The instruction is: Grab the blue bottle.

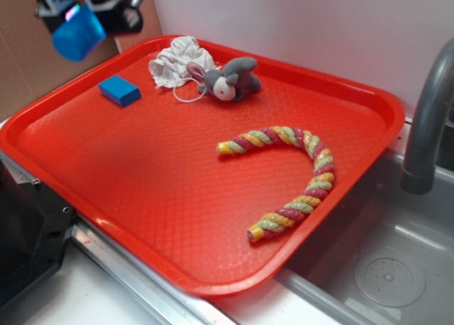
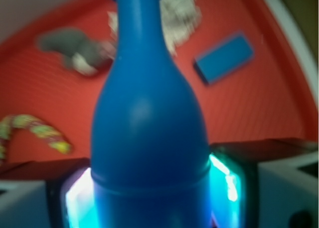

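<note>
Gripper (image 1: pixel 96 16) pads were pressed on both sides of the bottle (image 2: pixel 149 128), down at its wide end, and the bottle was pinched tight between them. It was held up in the air, above the far left corner of the tray (image 1: pixel 355 105), well off the red floor. In the wrist view the bottle filled the middle, with its thin neck pointing away toward the tray.

It looked like smooth, hard plastic, so it was judged to be stiff and not easy to break. It was likely hollow and light. A shiny round side like that could slip or turn between the pads, so the wide body was thought the best place to hold, not the thin neck. A firm, even squeeze was judged to be enough.

Below and just beside it, a flat block (image 1: pixel 119 90) lay on the tray. A white cloth (image 1: pixel 177 59) was seen near it, touching a gray mouse (image 1: pixel 230 79). A twisted rope (image 1: pixel 294 179) was curved farther out, well apart from the rest. Past the tray edge, a tap (image 1: pixel 429 119) was seen over a sink (image 1: pixel 386 275).
</note>
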`<state>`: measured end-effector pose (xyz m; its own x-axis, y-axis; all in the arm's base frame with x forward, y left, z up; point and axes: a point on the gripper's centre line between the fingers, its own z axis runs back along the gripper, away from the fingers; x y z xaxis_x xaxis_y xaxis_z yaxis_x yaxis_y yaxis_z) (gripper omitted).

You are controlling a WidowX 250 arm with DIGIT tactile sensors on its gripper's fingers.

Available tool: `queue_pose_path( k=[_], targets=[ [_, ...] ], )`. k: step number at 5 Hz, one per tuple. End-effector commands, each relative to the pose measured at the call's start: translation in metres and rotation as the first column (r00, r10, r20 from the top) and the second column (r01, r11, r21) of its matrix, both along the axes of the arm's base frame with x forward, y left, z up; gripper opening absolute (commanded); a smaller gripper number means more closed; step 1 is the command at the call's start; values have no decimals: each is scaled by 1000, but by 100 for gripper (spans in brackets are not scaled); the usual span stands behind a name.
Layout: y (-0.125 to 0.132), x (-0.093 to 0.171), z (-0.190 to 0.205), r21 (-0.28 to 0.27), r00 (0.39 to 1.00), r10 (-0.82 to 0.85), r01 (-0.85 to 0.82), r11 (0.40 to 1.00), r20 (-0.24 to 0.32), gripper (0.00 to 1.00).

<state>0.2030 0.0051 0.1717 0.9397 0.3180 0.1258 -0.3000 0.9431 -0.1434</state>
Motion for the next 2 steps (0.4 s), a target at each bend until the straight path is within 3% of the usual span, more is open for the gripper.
queue_pose_path(
  k=[1, 2],
  targets=[
    [-21, 4, 50, -20, 994, -100, 101, 995, 46, 0],
    [-21, 7, 43, 51, 993, -116, 114, 992, 28, 0]
  ],
)
